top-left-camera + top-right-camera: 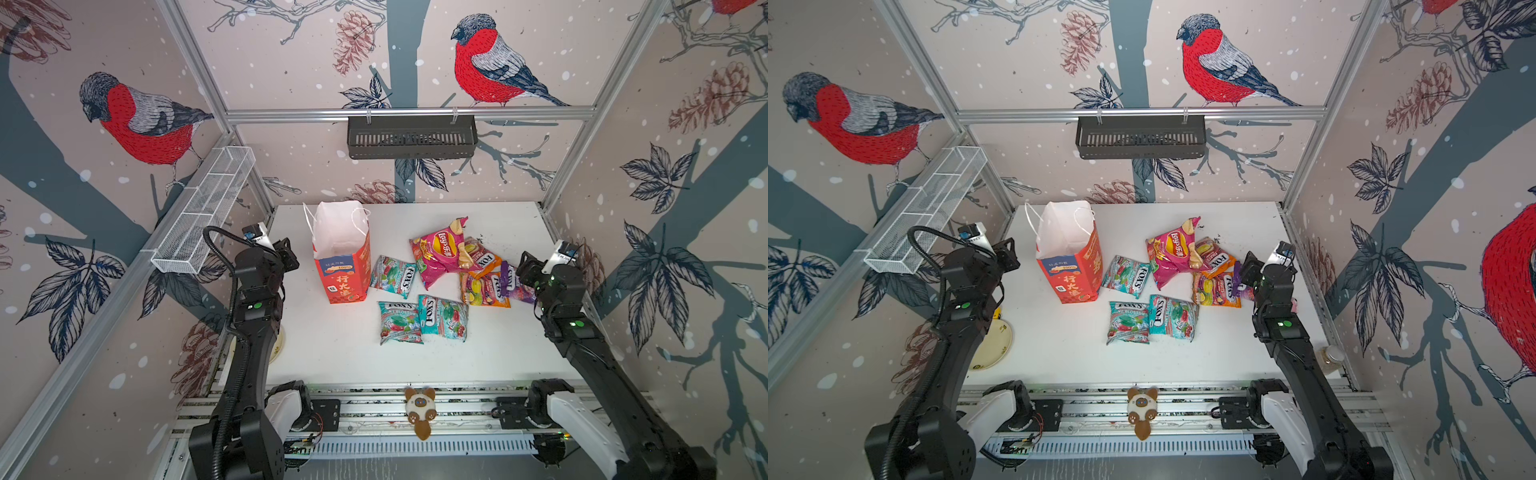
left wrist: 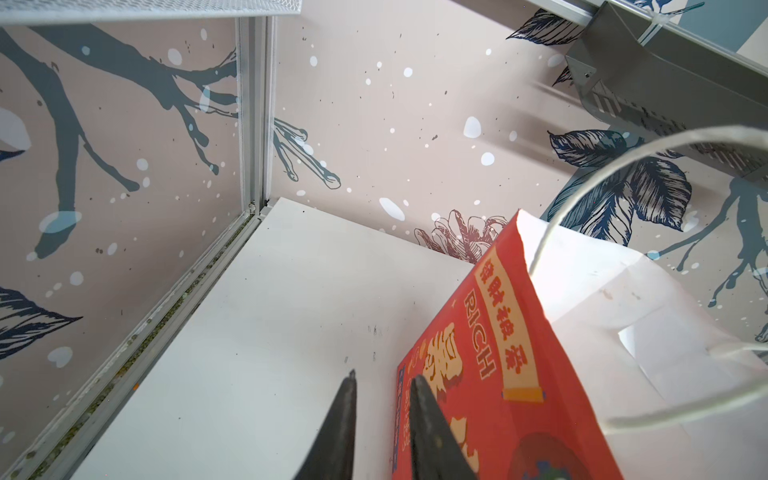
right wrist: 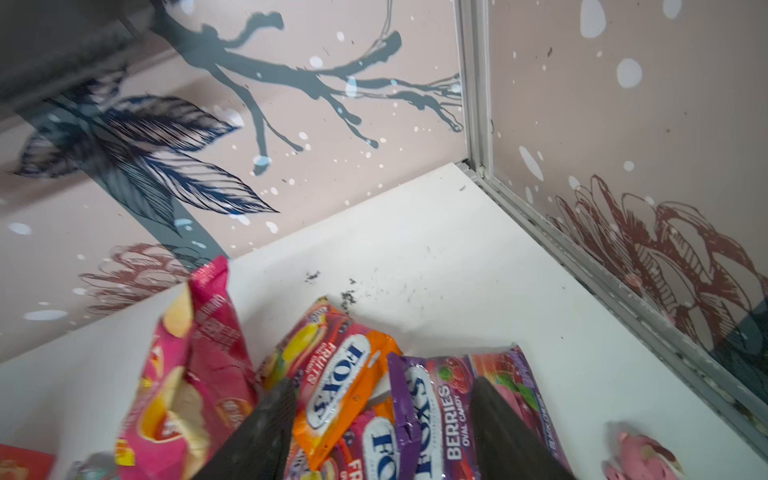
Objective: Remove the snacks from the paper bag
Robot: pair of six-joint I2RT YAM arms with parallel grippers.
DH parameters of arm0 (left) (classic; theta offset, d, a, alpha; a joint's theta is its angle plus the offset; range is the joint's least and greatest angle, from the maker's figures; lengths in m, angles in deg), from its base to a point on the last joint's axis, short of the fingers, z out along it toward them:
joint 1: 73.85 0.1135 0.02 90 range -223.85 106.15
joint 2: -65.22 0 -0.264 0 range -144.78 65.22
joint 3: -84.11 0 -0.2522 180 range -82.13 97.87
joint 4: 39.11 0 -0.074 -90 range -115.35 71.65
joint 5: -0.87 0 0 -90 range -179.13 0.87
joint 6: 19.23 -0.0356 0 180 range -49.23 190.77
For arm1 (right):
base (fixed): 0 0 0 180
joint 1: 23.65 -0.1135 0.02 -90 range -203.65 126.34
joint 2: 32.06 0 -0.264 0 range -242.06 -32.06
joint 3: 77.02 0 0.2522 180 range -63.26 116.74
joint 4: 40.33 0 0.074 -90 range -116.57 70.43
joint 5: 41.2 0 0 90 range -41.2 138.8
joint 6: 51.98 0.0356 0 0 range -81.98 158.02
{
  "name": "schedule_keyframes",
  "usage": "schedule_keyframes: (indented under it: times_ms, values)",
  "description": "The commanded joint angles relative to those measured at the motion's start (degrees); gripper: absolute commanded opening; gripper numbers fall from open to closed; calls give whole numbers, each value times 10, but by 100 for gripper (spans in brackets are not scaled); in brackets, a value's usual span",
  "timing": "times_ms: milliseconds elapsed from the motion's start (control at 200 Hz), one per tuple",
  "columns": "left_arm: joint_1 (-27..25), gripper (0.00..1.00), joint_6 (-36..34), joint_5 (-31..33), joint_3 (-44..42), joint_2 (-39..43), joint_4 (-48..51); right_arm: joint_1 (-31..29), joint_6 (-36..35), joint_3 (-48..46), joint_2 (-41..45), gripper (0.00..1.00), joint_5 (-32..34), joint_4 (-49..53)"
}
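Observation:
The red paper bag (image 1: 347, 270) stands upright at the table's back left, its white inside showing no snack in both top views. The snacks lie on the table to its right: three teal packets (image 1: 392, 276) (image 1: 399, 322) (image 1: 442, 318), a pink Lay's bag (image 1: 442, 249), two orange packets (image 1: 484, 291) and a purple one (image 3: 440, 399). My right gripper (image 3: 384, 399) is open just above the orange and purple packets, gripping nothing. My left gripper (image 2: 384, 386) hangs beside the bag's left face (image 2: 478, 374), its jaws a narrow gap apart and empty.
A plush cat (image 1: 420, 409) lies on the front rail. On the left wall hangs a white wire basket (image 1: 203, 212), on the back wall a black one (image 1: 411, 137). A yellow plate (image 1: 994, 340) sits under the left arm. A jar (image 1: 1331, 357) stands at the table's right edge.

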Motion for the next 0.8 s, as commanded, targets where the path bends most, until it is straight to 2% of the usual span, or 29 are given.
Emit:
schedule_keyframes:
  times_ms: [0, 90, 180, 340, 470, 525, 730, 795]
  values:
    - [1, 23, -6, -8, -16, 5, -58, 2, -76, -75, -28, 71, 58, -226]
    - [1, 23, -10, -8, -32, 12, -63, 24, -84, -128, -81, 73, 61, -351]
    - [1, 23, -15, -6, -55, 21, -89, 62, -64, -133, -153, 74, 39, -393]
    - [1, 23, -13, 2, -112, 45, -162, 91, -80, -139, -247, 74, 9, -494]
    - [1, 24, -11, 15, -134, 56, -170, 112, -73, -123, -300, 75, -50, -488]
    - [1, 26, -13, 18, -138, 58, -171, 113, -80, -135, -321, 75, -68, -540]
    - [1, 26, -28, 19, -175, 51, -244, 110, -114, -140, -328, 73, -137, -563]
    - [1, 26, -35, 27, -189, 37, -272, 80, -144, -143, -336, 73, -121, -571]
